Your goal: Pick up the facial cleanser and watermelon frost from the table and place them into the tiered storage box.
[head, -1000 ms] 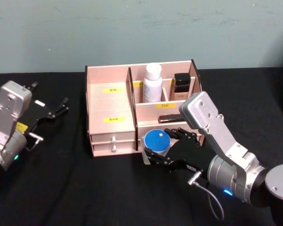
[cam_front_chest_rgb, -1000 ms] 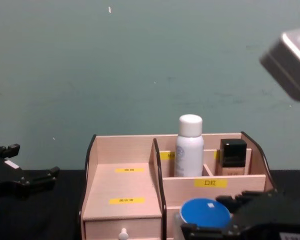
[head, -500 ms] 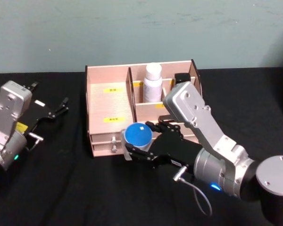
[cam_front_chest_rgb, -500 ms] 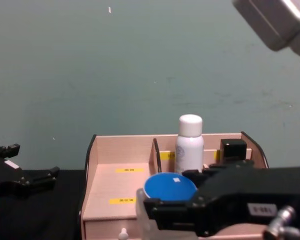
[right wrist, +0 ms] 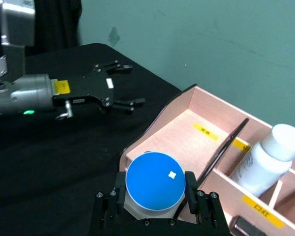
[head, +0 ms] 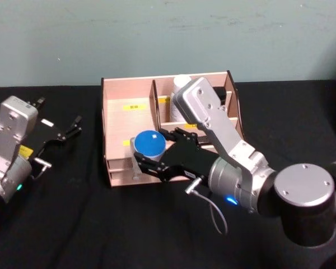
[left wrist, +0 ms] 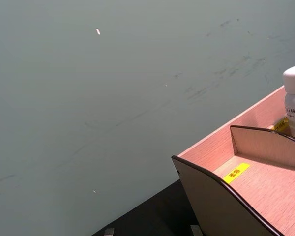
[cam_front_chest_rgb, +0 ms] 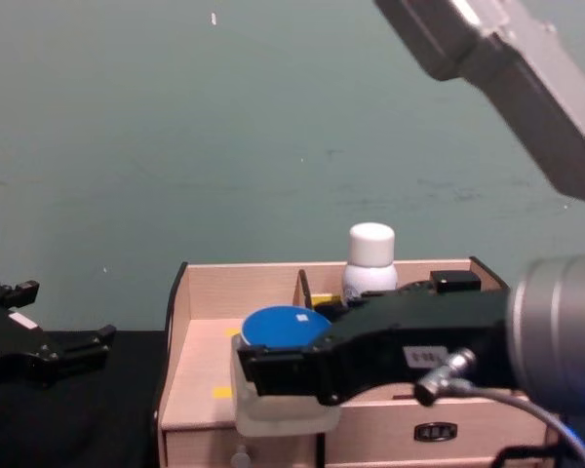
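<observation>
My right gripper point(head: 148, 156) is shut on a pale container with a round blue top point(head: 149, 142), held upright. In the right wrist view the blue top point(right wrist: 155, 179) sits between the fingers point(right wrist: 191, 184). It hangs over the front left part of the tiered storage box point(head: 129, 92), above the wide left compartment point(right wrist: 187, 130). The chest view shows the container point(cam_front_chest_rgb: 278, 330) level with the box rim point(cam_front_chest_rgb: 239, 278). A white bottle point(head: 182, 82) stands in a back compartment. I cannot tell which of the two is the facial cleanser and which the watermelon frost. My left gripper point(head: 64, 131) is held open above the table, left of the box.
A dark-capped bottle point(cam_front_chest_rgb: 456, 283) stands beside the white bottle point(right wrist: 270, 157). Black cloth point(head: 73, 224) covers the table, with a teal wall point(head: 157, 33) right behind the box. The right forearm point(head: 213, 120) crosses over the box's right half.
My right gripper has carried the blue-topped container up and to the left, from in front of the right drawers to over the box's left compartment. The left arm has not moved.
</observation>
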